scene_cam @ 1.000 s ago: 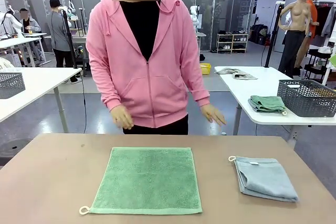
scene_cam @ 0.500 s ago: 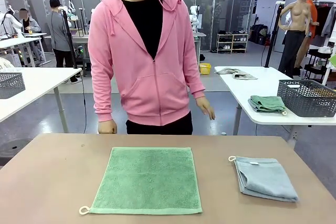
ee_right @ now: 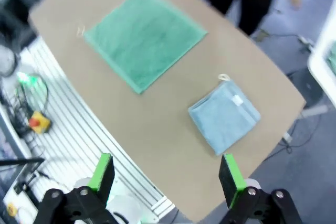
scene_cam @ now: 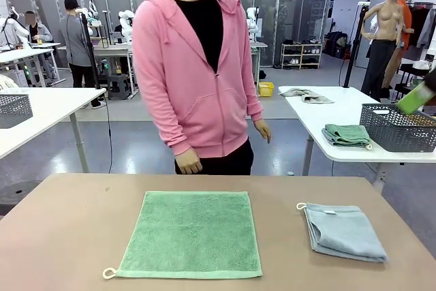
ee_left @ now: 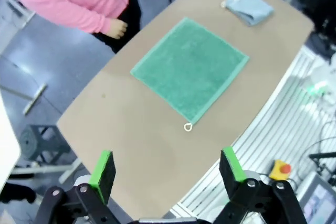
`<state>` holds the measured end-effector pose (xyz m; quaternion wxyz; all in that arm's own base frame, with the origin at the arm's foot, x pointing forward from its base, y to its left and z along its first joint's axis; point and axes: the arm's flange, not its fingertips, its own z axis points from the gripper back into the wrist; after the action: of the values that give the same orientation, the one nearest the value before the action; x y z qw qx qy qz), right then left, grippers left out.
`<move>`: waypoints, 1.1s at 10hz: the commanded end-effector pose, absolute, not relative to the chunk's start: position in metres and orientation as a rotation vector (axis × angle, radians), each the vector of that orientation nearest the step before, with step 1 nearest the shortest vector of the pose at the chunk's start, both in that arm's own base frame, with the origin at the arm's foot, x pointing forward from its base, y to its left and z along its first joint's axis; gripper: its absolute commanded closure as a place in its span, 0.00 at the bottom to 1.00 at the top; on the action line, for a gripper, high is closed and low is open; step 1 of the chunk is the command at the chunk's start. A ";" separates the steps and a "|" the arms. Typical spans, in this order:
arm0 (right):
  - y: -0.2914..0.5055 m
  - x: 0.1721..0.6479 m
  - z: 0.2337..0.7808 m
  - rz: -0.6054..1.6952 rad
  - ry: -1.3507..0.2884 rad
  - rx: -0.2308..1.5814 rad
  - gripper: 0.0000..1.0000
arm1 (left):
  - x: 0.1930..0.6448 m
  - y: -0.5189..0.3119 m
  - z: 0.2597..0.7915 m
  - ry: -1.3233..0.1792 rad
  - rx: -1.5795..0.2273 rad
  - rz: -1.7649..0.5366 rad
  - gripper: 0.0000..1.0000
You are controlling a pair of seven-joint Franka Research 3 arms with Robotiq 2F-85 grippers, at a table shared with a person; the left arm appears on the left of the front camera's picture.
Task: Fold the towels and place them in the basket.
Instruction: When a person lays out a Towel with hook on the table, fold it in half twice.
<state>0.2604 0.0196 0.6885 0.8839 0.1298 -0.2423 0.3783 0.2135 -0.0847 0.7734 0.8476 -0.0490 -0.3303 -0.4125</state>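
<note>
left wrist view looks down from high up past the left tool [ee_left: 167, 166], its green pads [ee_left: 103, 169] spread wide with nothing between them. the right tool [ee_right: 166, 171] is the same, fingers wide apart and empty, hanging well above the worktop [scene_cam: 68, 236]. on the brown worktop, close to the robot's edge, the green towel [scene_cam: 191, 234] lies opened out flat and square, its white loop [scene_cam: 108, 273] at the near corner on the robot's left. off to the robot's right, well apart from it, the blue-grey towel [scene_cam: 344, 232] sits folded into a smaller rectangle, its small loop [scene_cam: 301, 206] poking out at the far corner on the side toward the green one. neither tool touches either cloth. past the far edge stands a person in a pink hoodie [scene_cam: 197, 73], arms down, one hand [scene_cam: 189, 163] hanging just behind the worktop's edge, the other hand [scene_cam: 262, 129] by the hip. farther back on the right, a white side table [scene_cam: 320, 117] carries a grey mesh basket [scene_cam: 398, 126] with a folded green cloth [scene_cam: 347, 134] just beside it.
</note>
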 end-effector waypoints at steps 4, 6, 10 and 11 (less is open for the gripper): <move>0.121 0.279 0.587 1.189 -0.295 0.122 0.00 | 0.263 -0.132 0.665 -0.598 -0.106 -1.166 0.00; 0.139 0.273 0.560 1.255 -0.242 0.109 0.00 | 0.271 -0.141 0.629 -0.551 -0.119 -1.240 0.00; 0.147 0.271 0.555 1.235 -0.207 0.123 0.00 | 0.270 -0.148 0.621 -0.513 -0.133 -1.223 0.00; 0.147 0.271 0.555 1.235 -0.207 0.123 0.00 | 0.270 -0.148 0.621 -0.513 -0.133 -1.223 0.00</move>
<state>0.2721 0.1462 0.5535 0.8092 0.0579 -0.0948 0.5770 0.2714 -0.1479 0.6183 0.7856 -0.0652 -0.2347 -0.5688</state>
